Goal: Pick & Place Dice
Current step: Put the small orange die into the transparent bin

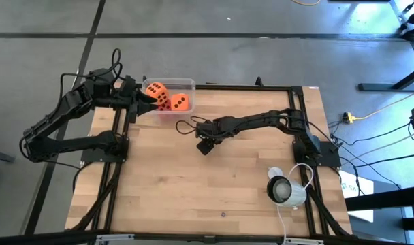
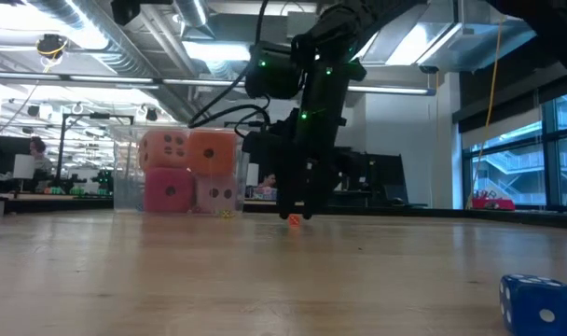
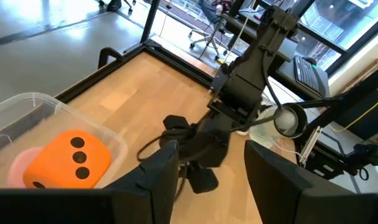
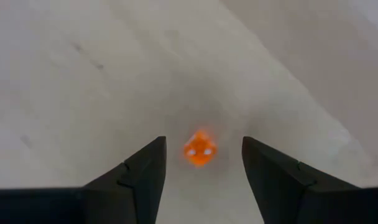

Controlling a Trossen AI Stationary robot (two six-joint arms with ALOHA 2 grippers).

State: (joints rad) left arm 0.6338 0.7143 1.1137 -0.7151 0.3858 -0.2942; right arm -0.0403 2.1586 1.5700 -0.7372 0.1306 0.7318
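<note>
A tiny orange die (image 4: pixel 199 149) with pale pips lies on the wooden table (image 1: pixel 193 184) near its middle. My right gripper (image 4: pixel 203 142) points down over it, open, one finger on each side of the die with a gap to both; the low view shows the fingertips (image 2: pixel 297 213) just above the die (image 2: pixel 295 220). A clear plastic box (image 1: pixel 171 95) at the table's far left holds bigger dice: two orange ones (image 2: pixel 188 151) on top of a red and a pale pink one (image 2: pixel 192 192). My left gripper (image 1: pixel 144 97) hangs open above the box's left end, with nothing between its fingers (image 3: pixel 161 171).
A blue die (image 2: pixel 540 303) lies near the table's front edge. A white round device with a cable (image 1: pixel 287 189) stands at the near right by the right arm's base. Black frame rails run along the table's left, right and far sides.
</note>
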